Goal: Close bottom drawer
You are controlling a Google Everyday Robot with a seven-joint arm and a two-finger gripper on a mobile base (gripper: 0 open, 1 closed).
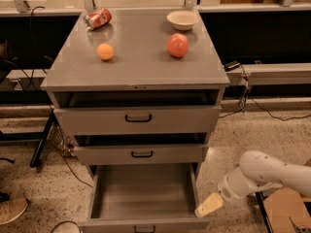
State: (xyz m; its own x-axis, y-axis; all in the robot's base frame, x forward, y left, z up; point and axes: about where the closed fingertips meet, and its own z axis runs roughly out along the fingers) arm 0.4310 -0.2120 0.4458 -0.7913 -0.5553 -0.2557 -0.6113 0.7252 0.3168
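Bottom drawer [143, 191]: pulled far out from the grey cabinet, below the front edge of the tabletop [141, 67]; its tray shows bare grey inside, and its small black handle [145, 228] sits at the lower border of the view.
Gripper [209, 205]: low by the floor, below and forward of the tabletop's front right corner, just beside the right front corner of the bottom drawer; contact with the drawer cannot be told.
Gripper state: released or clenched cannot be told; only a cream tip shows at the end of the white arm [262, 176].
Middle drawer [141, 154]: slightly out, under the front edge.
Top drawer [137, 119]: slightly out, a dark gap above it.
Red can [97, 19]: lying on its side near the back left corner.
Orange [105, 51]: near the left edge, in front of the can.
Bowl [182, 19]: near the back right corner.
Red fruit [178, 45]: just in front of the bowl, toward the right edge.
Cardboard box [284, 210]: on the floor, below the arm.
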